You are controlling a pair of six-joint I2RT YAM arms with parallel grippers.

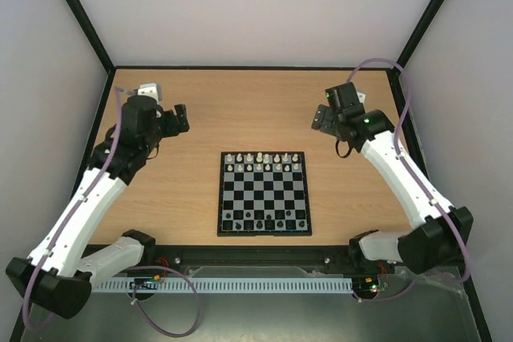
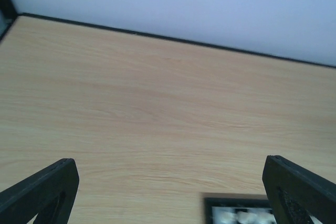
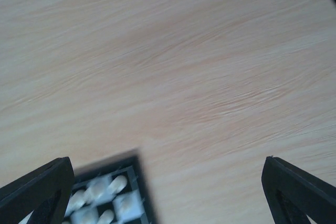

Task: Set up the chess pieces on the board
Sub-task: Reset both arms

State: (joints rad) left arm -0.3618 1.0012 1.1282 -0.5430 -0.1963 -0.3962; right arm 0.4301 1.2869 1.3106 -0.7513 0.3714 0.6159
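Table (image 1: pixel 200 118) — smooth, matt wood-grain surface; board (image 1: pixel 264 194) smooth, flat-finished; left pincer fingers (image 2: pixel 47 187) matt black plastic.

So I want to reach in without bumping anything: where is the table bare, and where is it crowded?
Bare wood: the far strip of the table between the left arm and right arm, plus the flanks between each arm and the board. Crowded: the board's far rows of cream-white pieces and near rows of black pieces.

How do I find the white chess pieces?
Look at the wooden table, then the small chequered board in its middle. The cream-white pieces stand in two rows along its far edge; the black pieces stand at the near edge.
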